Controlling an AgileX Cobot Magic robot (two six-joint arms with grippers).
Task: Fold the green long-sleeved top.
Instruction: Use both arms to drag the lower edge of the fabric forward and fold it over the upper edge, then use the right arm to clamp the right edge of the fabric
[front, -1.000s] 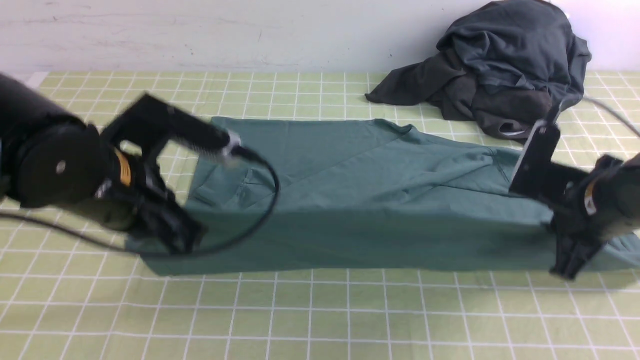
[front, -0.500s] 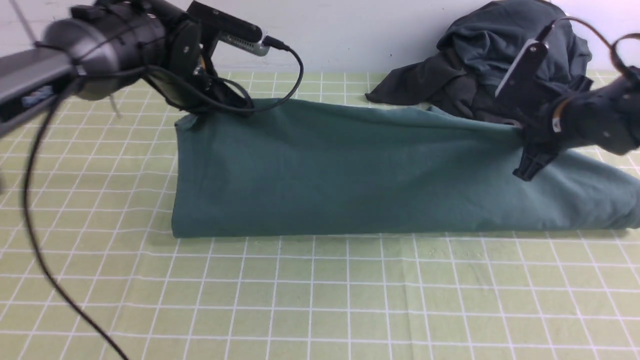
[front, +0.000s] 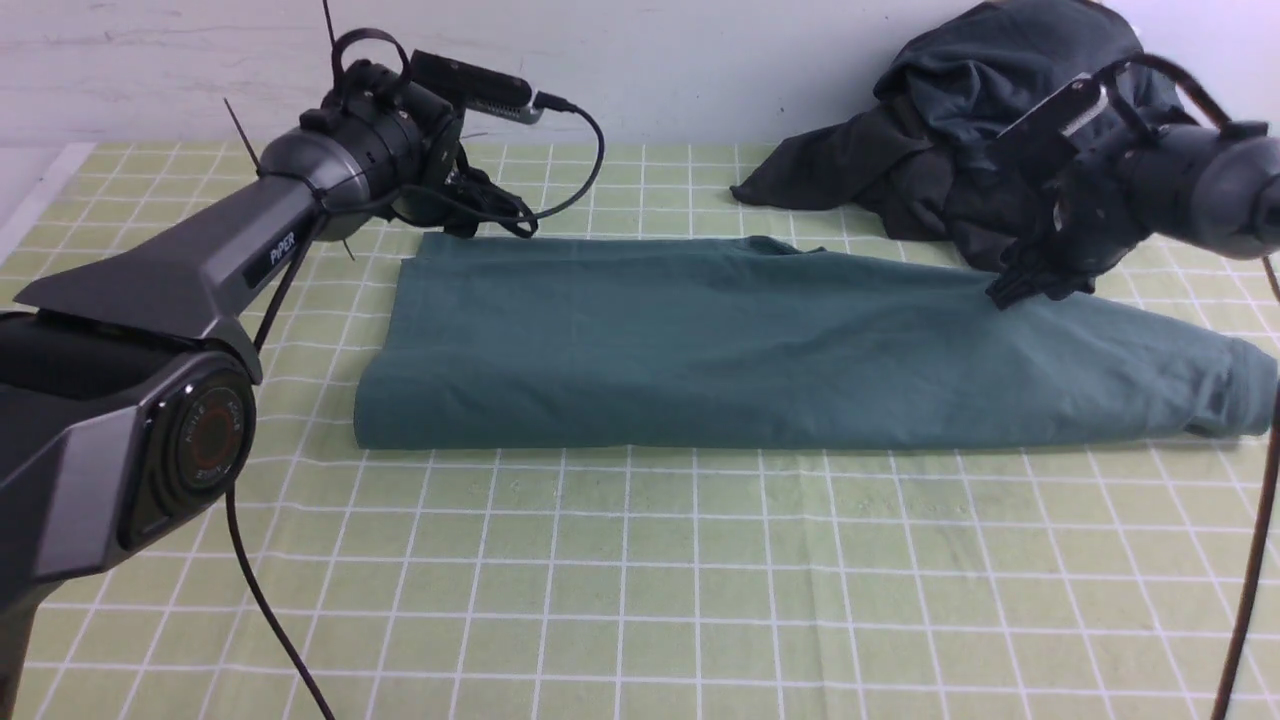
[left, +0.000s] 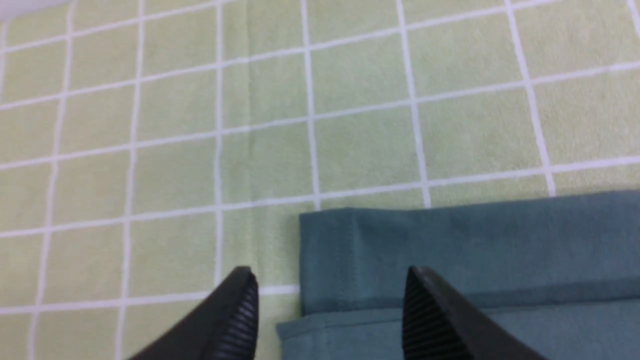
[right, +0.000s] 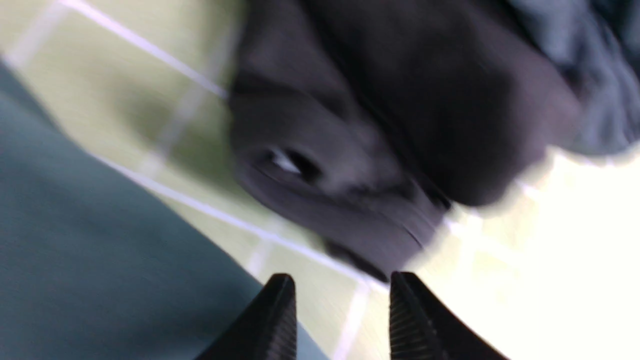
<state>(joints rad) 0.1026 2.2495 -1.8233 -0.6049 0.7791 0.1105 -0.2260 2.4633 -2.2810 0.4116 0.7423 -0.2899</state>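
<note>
Both grippers are standing open and gripping nothing. The left gripper (left: 327, 285) is hovering over the far left corner of the green long-sleeved top (front: 760, 350). Its ribbed fingers (left: 240, 310) are spreading wide, with the doubled hem lying below the gap and no cloth pinched between them. The right gripper (right: 340, 285) is hanging at the top's far edge, toward its right end, with its fingers parting less widely. That wrist view is blurring, so whether the tips are touching the fabric is hard to say.

The top is lying folded lengthwise as one long band on the checked mat (front: 640, 580), its fold running along the near edge and its right end narrowing to a cuff.

A dark heap of clothes (front: 1000, 130) is sitting just behind the top's right end, with one flap spreading close to the top's far edge. The right arm is reaching across in front of this heap, and the heap is filling the space just beyond the right fingertips. A black cable (front: 575, 170) is looping from the left wrist, just behind the top's far left corner.
</note>
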